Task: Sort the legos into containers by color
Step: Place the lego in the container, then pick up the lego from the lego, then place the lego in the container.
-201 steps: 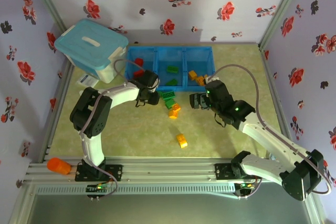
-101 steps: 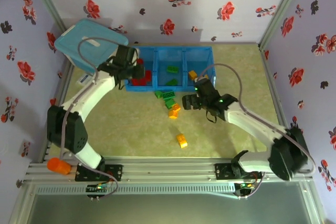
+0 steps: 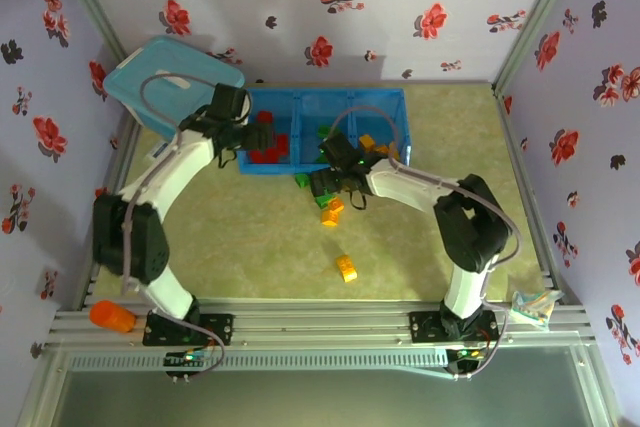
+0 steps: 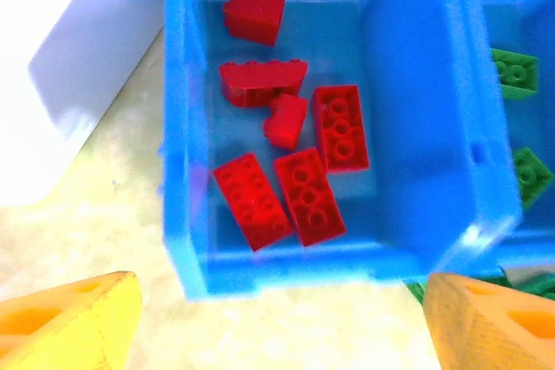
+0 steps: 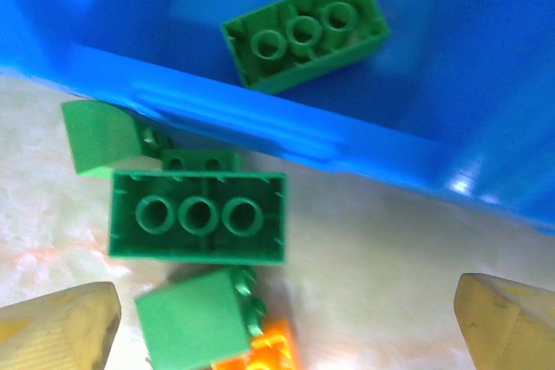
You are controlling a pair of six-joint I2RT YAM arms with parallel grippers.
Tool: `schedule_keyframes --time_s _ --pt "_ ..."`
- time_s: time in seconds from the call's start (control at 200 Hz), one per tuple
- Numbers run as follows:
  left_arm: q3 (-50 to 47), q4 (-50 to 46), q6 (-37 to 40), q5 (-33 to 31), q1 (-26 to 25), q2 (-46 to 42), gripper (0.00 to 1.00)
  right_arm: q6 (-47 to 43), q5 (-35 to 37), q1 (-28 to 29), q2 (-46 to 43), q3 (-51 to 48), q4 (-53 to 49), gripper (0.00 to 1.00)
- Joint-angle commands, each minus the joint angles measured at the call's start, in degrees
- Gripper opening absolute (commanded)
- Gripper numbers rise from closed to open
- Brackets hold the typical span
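Note:
The blue tray (image 3: 390, 95) has three containers. The left one (image 4: 182, 127) holds several red legos (image 4: 303, 192), and my left gripper (image 4: 277, 335) hangs open just above its near wall with nothing between the fingers (image 4: 69, 318). From above, the left gripper (image 3: 250, 137) sits over the red legos (image 3: 268, 152). My right gripper (image 5: 282, 327) is open over the green legos (image 5: 198, 216) lying on the table in front of the tray, with an orange lego (image 5: 264, 354) beside them. Two green legos lie in the middle container. In the top view the right gripper (image 3: 325, 183) is at that pile.
A white tub with a light-blue lid (image 3: 175, 87) stands left of the tray. Orange legos lie on the table (image 3: 346, 268) and in the right container (image 3: 375, 147). An orange object (image 3: 112, 317) rests on the front rail.
My left gripper moved from the table up over the left container and opened. My right arm swung left to the green legos in front of the tray, staying open.

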Motion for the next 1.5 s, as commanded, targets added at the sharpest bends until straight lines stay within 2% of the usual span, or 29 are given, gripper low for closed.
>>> schedule_keyframes --time_s 0.0,0.2,0.43,0.65,0.84,1.005,1.125,1.195,1.305,1.39,1.445,1.465,1.49 --pt "-8.0 1.8 -3.3 -0.1 -1.1 -10.0 0.85 0.6 0.6 1.1 4.4 4.6 -2.1 0.99" --pt "-18.2 0.3 -5.8 -0.3 -1.3 -21.1 0.84 1.0 3.4 2.5 11.9 12.5 -6.0 0.98" --pt "-24.0 -0.5 -6.9 -0.4 -1.3 -25.3 0.84 2.5 7.7 3.7 16.7 17.1 -9.8 0.91" --pt "-26.9 0.8 -8.2 -0.3 -1.4 -26.6 0.82 2.9 9.3 4.4 16.2 17.3 -10.6 0.63" --pt "-27.1 1.1 -7.9 -0.3 -2.3 -26.0 0.8 2.6 13.3 5.7 11.2 17.6 -13.2 0.49" --pt "-28.0 2.0 -8.1 -0.6 -4.7 -24.5 0.8 0.8 15.8 5.4 6.2 20.0 -15.0 0.49" --pt "-29.4 4.0 -8.7 -0.7 -7.9 -23.0 0.8 -1.6 15.3 2.2 6.3 24.4 -15.1 0.5" --pt "-30.2 5.9 -8.9 -0.8 -10.1 -22.1 0.8 -2.5 13.5 -0.9 9.1 28.3 -15.4 0.52" --pt "-31.1 9.2 -9.3 -0.8 -13.7 -19.4 0.81 -3.4 6.8 -5.4 15.5 36.0 -16.3 0.55" --pt "-30.5 11.5 -9.8 0.2 -15.5 -15.7 0.82 -4.5 6.4 -6.8 21.1 43.7 -18.3 0.59" --pt "-29.6 12.9 -9.9 1.1 -16.1 -12.8 0.82 -5.0 6.5 -7.3 23.8 48.0 -19.7 0.67" --pt "-29.2 13.3 -10.1 1.4 -16.1 -11.7 0.82 -5.3 6.5 -7.4 25.0 50.2 -20.6 0.82" --pt "-28.5 13.7 -10.1 1.6 -16.3 -10.3 0.82 -5.5 6.8 -7.4 25.8 51.8 -21.5 0.88"
